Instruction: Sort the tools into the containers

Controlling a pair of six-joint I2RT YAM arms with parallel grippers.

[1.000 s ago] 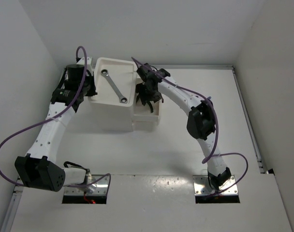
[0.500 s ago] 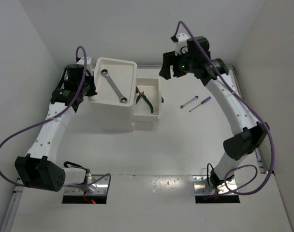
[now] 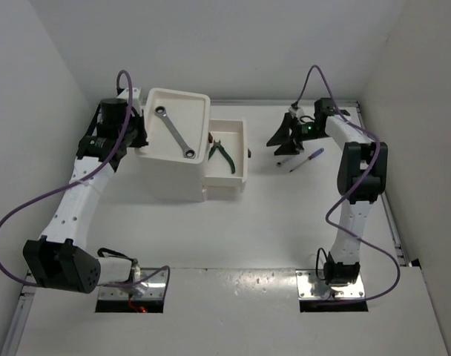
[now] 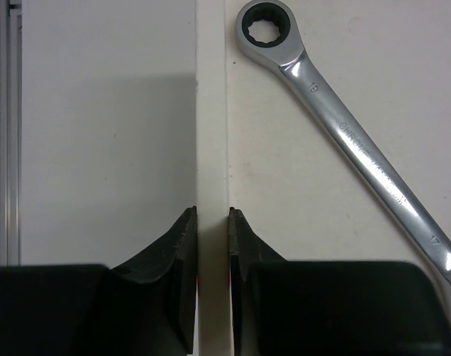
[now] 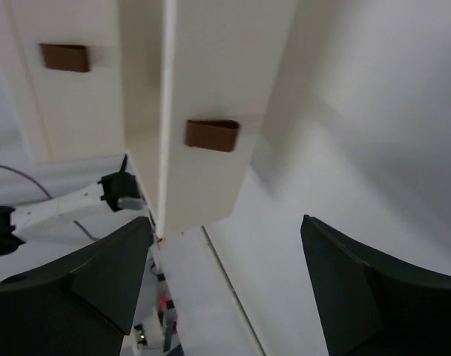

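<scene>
Evidently the left jaws pinch the rim of the drawer unit (image 4: pixel 211 111) narrowly, likely steadying it. A wrench (image 3: pixel 173 132) lies on top, pliers (image 3: pixel 224 154) in its open drawer (image 3: pixel 244 148). Beside that drawer the right jaws gape wide, near a small wrench and a screwdriver on the worktop (image 3: pixel 285 222).

Plain white walls (image 3: pixel 211 44) enclose a white table (image 3: pixel 270 222) with a metal rail (image 3: pixel 384 204) along its right edge.

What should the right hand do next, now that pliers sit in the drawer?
Probably tilt the open right hand down and lower it onto the nearer small wrench. It and the purple screwdriver lie loose on the table right of the drawer. The hand is empty close by them, but its camera faces the box, not the table.
</scene>
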